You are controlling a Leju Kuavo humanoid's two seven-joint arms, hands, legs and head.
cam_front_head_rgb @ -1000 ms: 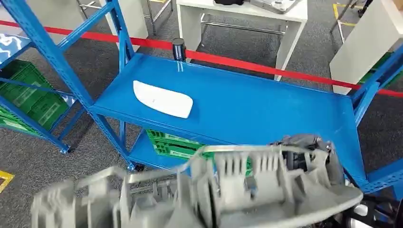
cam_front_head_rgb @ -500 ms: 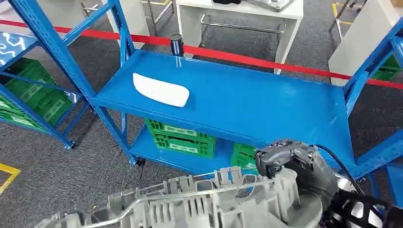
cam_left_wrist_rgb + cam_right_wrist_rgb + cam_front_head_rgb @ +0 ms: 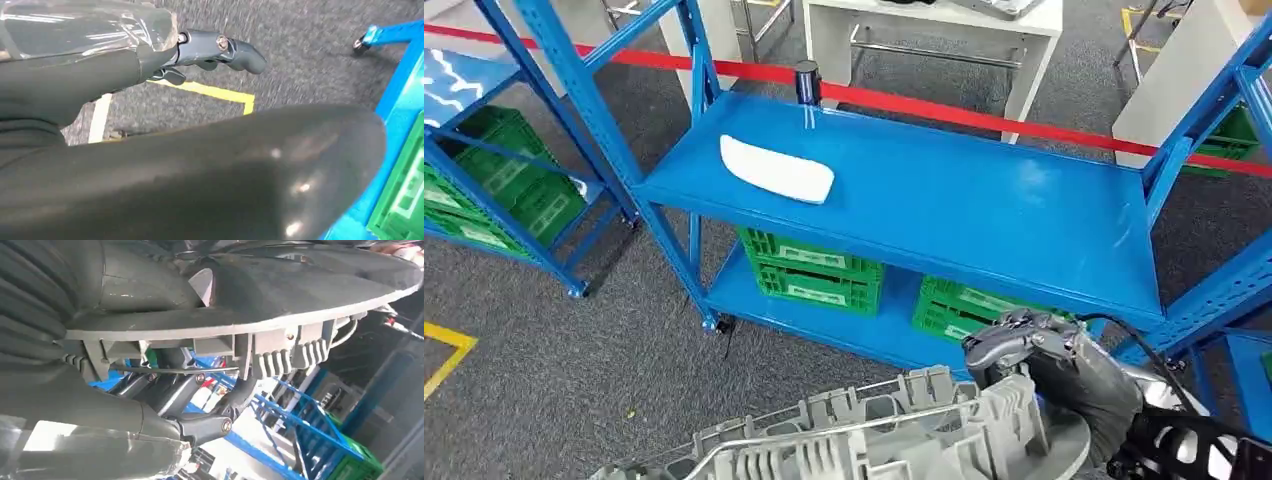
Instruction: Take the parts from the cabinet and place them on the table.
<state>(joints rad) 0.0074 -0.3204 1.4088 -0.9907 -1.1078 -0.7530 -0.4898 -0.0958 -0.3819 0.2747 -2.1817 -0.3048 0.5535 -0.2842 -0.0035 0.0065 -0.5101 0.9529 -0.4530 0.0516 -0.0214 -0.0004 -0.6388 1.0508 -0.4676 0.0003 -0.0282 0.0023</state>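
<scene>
A long grey ribbed plastic part (image 3: 864, 445) runs across the bottom of the head view. My right hand (image 3: 1049, 375) grips its right end from above. In the right wrist view the ribbed edge of the grey part (image 3: 280, 347) lies over my right hand's dark fingers (image 3: 200, 426). In the left wrist view the smooth dark face of the part (image 3: 210, 175) lies close against my left hand (image 3: 75, 60), and one finger (image 3: 220, 46) reaches out past its edge. A white oblong part (image 3: 776, 168) lies on the blue cabinet shelf (image 3: 984, 210), at its left.
Blue uprights (image 3: 589, 120) stand left and right of the shelf. Green crates (image 3: 809, 275) sit on the lower shelf. A black cylinder (image 3: 807, 80) stands at the shelf's back edge. Red tape (image 3: 984, 120) and a white table (image 3: 934, 25) lie beyond. Grey carpet (image 3: 574, 370) spreads at the left.
The whole picture has shifted, so the camera has moved back from the cabinet. The grey part has sunk lower in the head view, still in my right hand.
</scene>
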